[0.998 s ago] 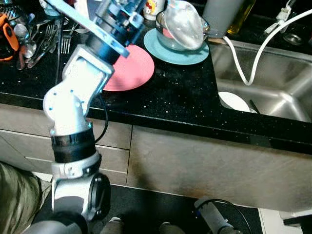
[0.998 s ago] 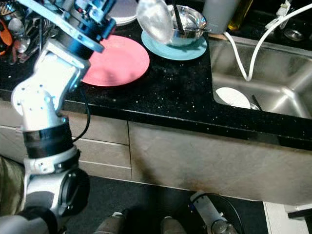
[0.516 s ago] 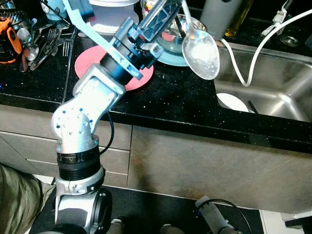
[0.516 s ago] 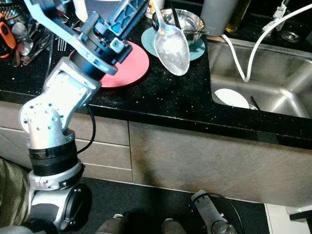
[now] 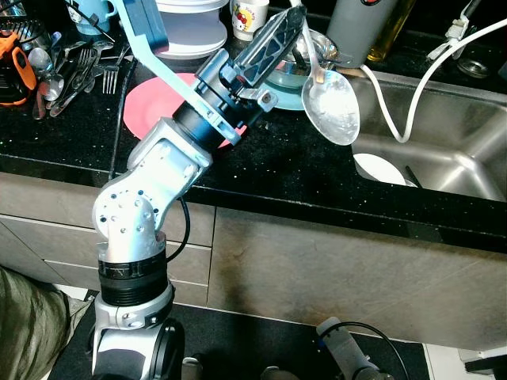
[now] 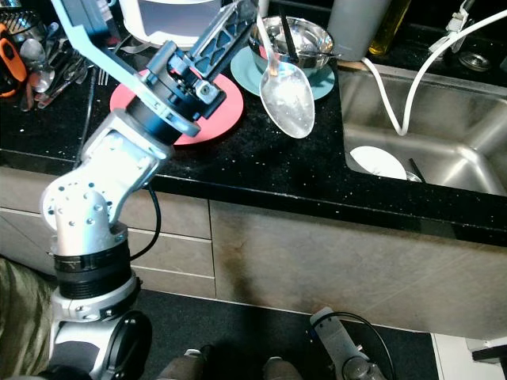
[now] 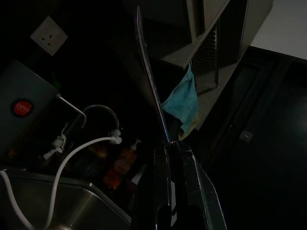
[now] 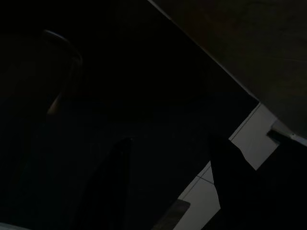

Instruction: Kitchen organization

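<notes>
- We are standing before the black counter [image 5: 293,170], with the steel sink [image 5: 451,150] set into it on our right and a white plate [image 5: 380,167] lying in the basin.
- Our left arm is reaching up across the counter, crossing over the pink plate [image 5: 146,111].
- The left gripper [image 5: 299,36] is pinching the handle of a large metal spoon [image 5: 333,107], its two fingers pressed together on it.
- The spoon is hanging bowl-down in the air, above the counter's edge next to the sink and just in front of the teal plate [image 6: 317,83] that is carrying a metal bowl [image 6: 305,36].
- A white hose [image 5: 412,103] is trailing into the sink.
- Cutlery [image 5: 67,67] is lying far left.
- Our right gripper [image 8: 170,184] is hanging in the dark, its fingers spread apart.
</notes>
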